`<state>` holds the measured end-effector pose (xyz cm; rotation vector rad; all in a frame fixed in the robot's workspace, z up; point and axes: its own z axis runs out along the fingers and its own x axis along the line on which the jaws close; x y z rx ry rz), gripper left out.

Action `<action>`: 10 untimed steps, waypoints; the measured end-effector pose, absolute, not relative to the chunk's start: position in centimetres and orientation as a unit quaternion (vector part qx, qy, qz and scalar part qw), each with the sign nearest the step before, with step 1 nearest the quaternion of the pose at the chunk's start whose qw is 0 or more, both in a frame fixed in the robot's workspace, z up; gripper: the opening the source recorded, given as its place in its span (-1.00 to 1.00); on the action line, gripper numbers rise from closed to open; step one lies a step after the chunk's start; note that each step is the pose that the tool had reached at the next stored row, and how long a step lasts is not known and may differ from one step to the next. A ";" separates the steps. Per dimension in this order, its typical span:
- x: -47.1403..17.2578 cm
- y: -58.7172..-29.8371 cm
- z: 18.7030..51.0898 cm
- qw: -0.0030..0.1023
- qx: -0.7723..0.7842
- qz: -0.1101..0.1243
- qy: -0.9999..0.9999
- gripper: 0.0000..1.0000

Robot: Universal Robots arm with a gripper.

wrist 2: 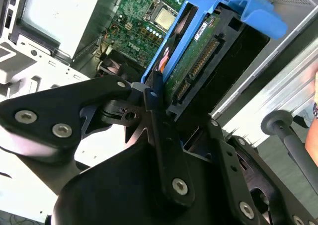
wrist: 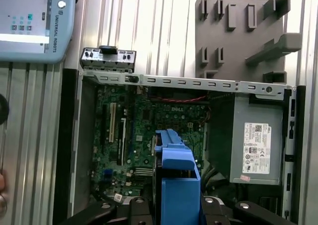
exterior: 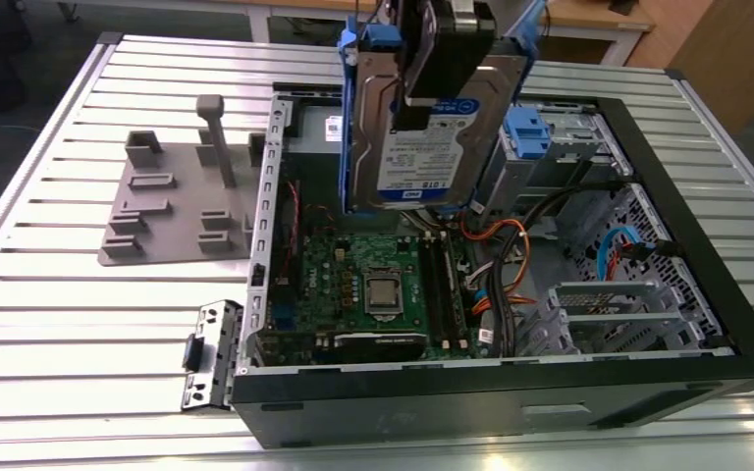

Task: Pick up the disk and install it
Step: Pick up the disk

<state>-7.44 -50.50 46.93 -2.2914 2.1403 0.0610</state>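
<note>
A slatted metal table (exterior: 76, 314) carries an open black computer case (exterior: 730, 324) lying on its side, its interior exposed to the exterior view. Just beside the case, toward the exterior view's left, a grey fixture plate (exterior: 174, 211) with upright pegs and slots rests flat on the table. Inside the case, a grey power supply (wrist: 256, 140) with a white sticker occupies one corner, and the green motherboard (exterior: 377, 275) lies across the floor next to it, with orange cables (exterior: 509, 240) looping beside it.

The disk (exterior: 423, 137), a silver drive in a bright blue carrier, hangs on edge above the open case, clear of everything inside, its white-and-blue label turned toward the exterior view. The second wrist view shows its connector edge (wrist 2: 198, 51) over the motherboard. The gripper (exterior: 436, 88) has the disk from above, its black fingers (wrist 2: 155, 103) closed firmly against the carrier's sides. A small blue latch piece (exterior: 530, 128) sits on the drive cage, near the suspended disk on the exterior view's right.
</note>
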 end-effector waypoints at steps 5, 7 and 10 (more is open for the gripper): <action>-7.4 -51.4 46.8 0.015 -0.730 0.031 0.682 -0.27; -7.4 -51.8 46.7 0.017 -0.730 0.033 0.682 -0.27; -7.4 -52.7 46.6 0.017 -0.730 0.033 0.682 -0.27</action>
